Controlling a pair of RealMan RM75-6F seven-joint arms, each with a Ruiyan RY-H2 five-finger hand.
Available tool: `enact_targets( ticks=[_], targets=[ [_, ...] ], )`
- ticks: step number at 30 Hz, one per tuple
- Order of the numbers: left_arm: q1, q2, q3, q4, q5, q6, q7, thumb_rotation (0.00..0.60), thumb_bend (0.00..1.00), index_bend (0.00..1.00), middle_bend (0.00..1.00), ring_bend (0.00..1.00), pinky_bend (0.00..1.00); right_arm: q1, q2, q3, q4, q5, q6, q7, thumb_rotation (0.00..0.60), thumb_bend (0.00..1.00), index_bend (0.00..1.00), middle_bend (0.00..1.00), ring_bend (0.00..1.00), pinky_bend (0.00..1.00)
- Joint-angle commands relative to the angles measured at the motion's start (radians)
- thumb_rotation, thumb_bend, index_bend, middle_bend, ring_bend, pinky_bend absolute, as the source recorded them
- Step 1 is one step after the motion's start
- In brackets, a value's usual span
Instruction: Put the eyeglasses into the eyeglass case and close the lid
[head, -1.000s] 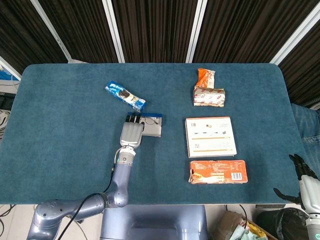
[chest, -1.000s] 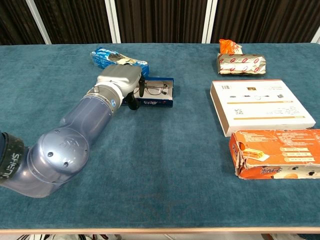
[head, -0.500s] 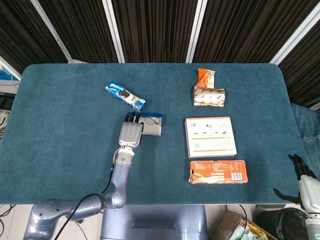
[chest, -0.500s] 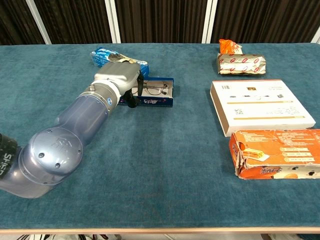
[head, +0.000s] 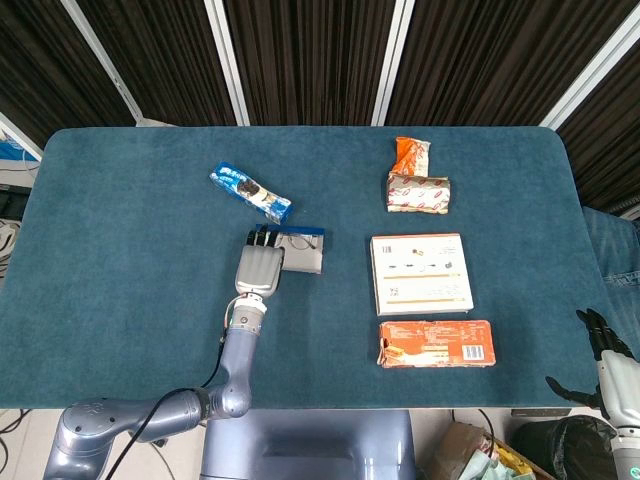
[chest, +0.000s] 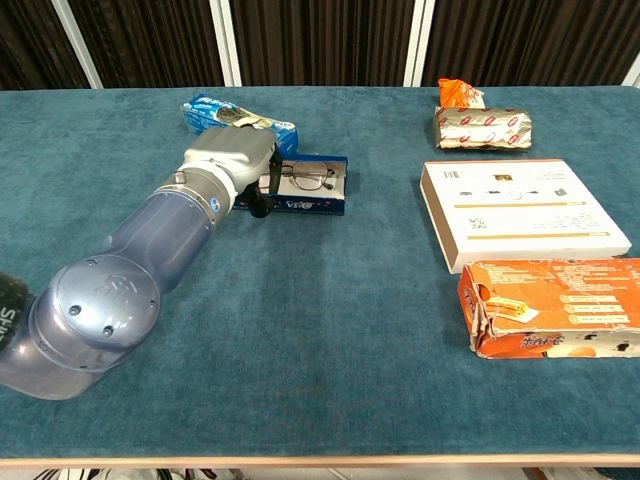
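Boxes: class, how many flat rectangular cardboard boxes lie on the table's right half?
2. The white box lies right of centre; the orange box sits just nearer the robot, apart from it. None looks hidden.

We can make out printing on the white box (chest: 524, 212), the orange packet (chest: 553, 320), the red-patterned wrapped pack (chest: 484, 129) at far right, the blue snack pack (chest: 235, 116) at far left and the front of the eyeglass case (chest: 309, 187), but none of it is sharp enough for us to read
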Motion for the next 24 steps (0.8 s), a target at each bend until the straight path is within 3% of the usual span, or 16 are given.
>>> enact_targets(
  ticks=[1,8,17,24],
  targets=[
    [0.004,0.005,-0.001,-0.011,-0.004,0.003,0.0,0.6,0.42,0.58,0.16,0.03,0.13,0.0,0.0,0.0,0.0,0.0,0.0,0.0,0.6,0.25,0.09,0.05,0.12,0.16],
    [0.043,0.058,0.008,-0.106,-0.025,0.026,0.014,0.6,0.42,0.58,0.16,0.03,0.13,0.001,0.001,-0.001,0.0,-0.002,-0.003,0.002,0.6,0.25,0.09,0.05,0.12,0.16],
    [0.119,0.186,0.038,-0.326,-0.101,0.07,0.073,0.6,0.42,0.58,0.16,0.03,0.12,0.001,0.0,-0.001,0.001,-0.006,0.0,0.003,0.6,0.25,0.09,0.05,0.12,0.16],
    [0.17,0.277,0.109,-0.454,-0.076,0.102,0.073,0.6,0.42,0.58,0.16,0.03,0.12,0.001,0.0,0.0,0.0,-0.004,0.0,0.003,0.6,0.25,0.09,0.05,0.12,0.16]
  ],
)
